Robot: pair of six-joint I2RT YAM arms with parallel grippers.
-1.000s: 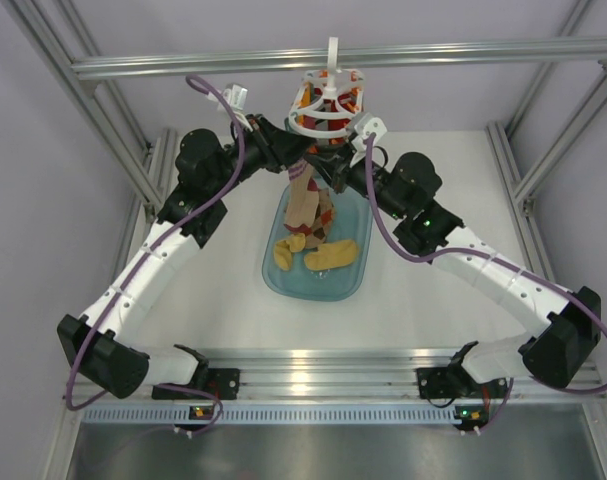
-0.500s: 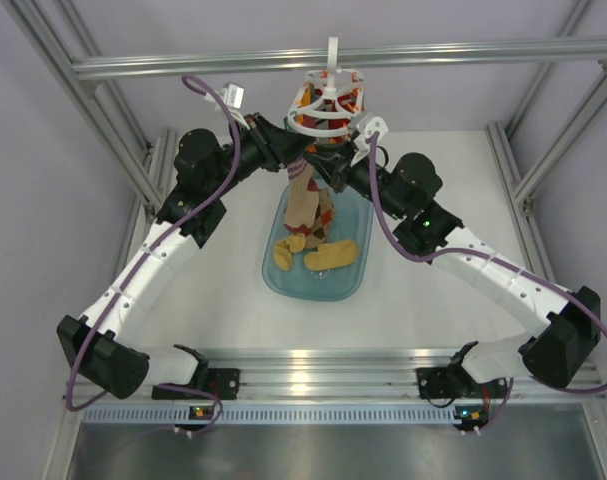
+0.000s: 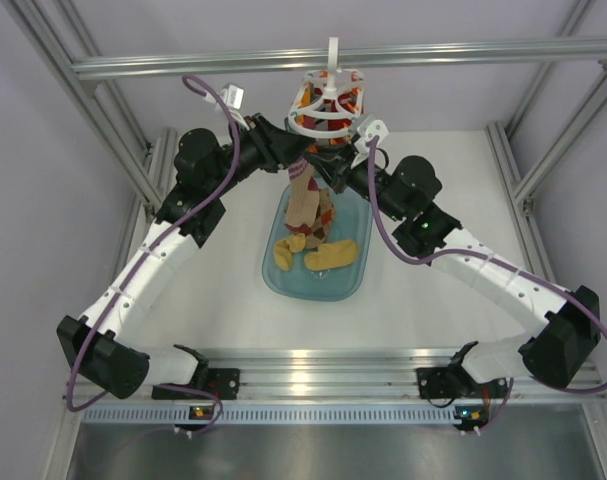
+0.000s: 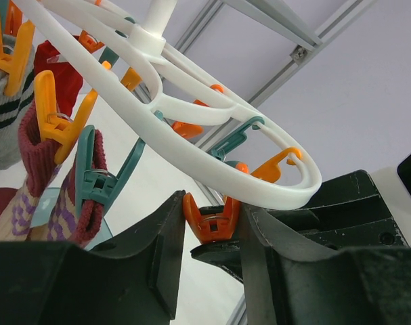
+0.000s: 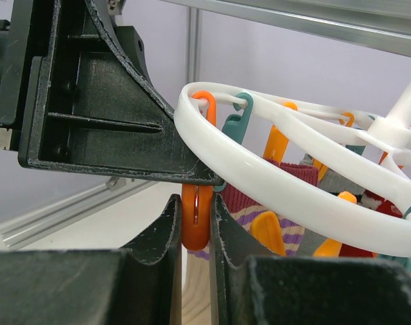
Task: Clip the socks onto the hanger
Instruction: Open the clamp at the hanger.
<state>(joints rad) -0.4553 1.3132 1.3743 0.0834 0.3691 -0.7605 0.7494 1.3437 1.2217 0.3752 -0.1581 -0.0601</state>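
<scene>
While the hanger (image 5: pixel 259 169) crowds it, right end effector (image 5: pixel 196 203) pinches orange clip (image 5: pixel 196 231).

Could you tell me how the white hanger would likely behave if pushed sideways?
Hanging by a single hook from the frame bar, the hanger would probably swing or tilt. Its thin plastic rings look light and perhaps slightly flexible.

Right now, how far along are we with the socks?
Done: several socks hang clipped on the hanger. In hand: right pincer pinches an orange clip; left pincer flanks one. To do: yellow socks lie in the tray.
</scene>
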